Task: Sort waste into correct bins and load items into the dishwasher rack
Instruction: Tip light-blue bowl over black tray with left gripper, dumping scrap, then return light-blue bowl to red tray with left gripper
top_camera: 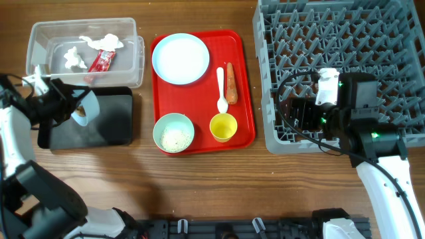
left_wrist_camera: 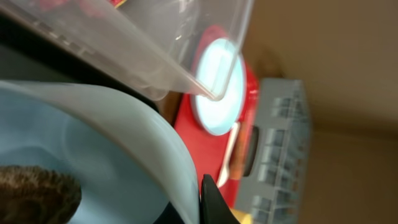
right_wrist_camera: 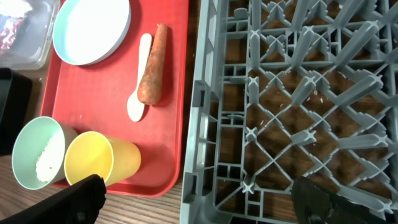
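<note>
Probably a robotics lab bench: wooden table (top_camera: 199, 192), white robot arm (top_camera: 392, 179), dishwasher rack (top_camera: 372, 40), red tray (top_camera: 244, 66).

The table (top_camera: 206, 179) is grained wood. The red tray (top_camera: 243, 79) is glossy plastic, the tub (top_camera: 40, 40) clear, the rack (top_camera: 372, 33) matt grey.

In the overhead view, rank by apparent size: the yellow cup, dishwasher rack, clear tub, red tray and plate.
Largest to smallest:
1. dishwasher rack, cut off by the frame edge yet plainly biggest
2. red tray
3. clear tub
4. plate
5. yellow cup
All rest at table level, so nearness hardly skews this.
</note>
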Robot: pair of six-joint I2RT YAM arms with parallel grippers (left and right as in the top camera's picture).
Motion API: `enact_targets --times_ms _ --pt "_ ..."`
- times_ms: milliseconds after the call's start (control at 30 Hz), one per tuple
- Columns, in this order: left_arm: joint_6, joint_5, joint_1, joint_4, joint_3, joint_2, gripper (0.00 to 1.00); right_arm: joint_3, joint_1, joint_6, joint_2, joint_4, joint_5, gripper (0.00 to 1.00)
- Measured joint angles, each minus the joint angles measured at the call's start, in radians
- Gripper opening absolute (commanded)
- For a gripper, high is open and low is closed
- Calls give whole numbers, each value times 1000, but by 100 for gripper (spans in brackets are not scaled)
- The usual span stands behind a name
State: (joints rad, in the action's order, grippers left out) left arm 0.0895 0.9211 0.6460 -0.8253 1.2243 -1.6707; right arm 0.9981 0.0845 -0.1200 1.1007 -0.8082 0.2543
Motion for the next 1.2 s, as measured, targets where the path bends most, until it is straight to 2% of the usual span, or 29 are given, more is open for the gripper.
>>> enact_targets --times_ms 233,333,467,633,800,900,1000,1100,1200 --pt "-63 420 186 100 -16 -246 4 0 0 0 0 -12 0 98" --pt "-63 556 229 109 -16 -290 4 0 0 0 0 -13 0 98" --pt "-38 608 238 109 -16 -297 4 0 0 0 0 -14 0 98" --pt "72 623 293 111 -16 -297 4 0 0 0 0 -14 0 98" --pt "81 617 290 112 -15 -293 4 0 0 0 0 -14 0 98" --pt "82 511 172 110 7 -166 4 0 0 0 0 -14 0 98" --pt "82 272 -51 116 50 90 4 0 0 0 0 -13 0 98" --pt "82 -142 -449 144 66 267 4 0 0 0 0 -5 0 98" --pt "81 -617 -874 247 65 202 4 0 0 0 0 -6 0 98"
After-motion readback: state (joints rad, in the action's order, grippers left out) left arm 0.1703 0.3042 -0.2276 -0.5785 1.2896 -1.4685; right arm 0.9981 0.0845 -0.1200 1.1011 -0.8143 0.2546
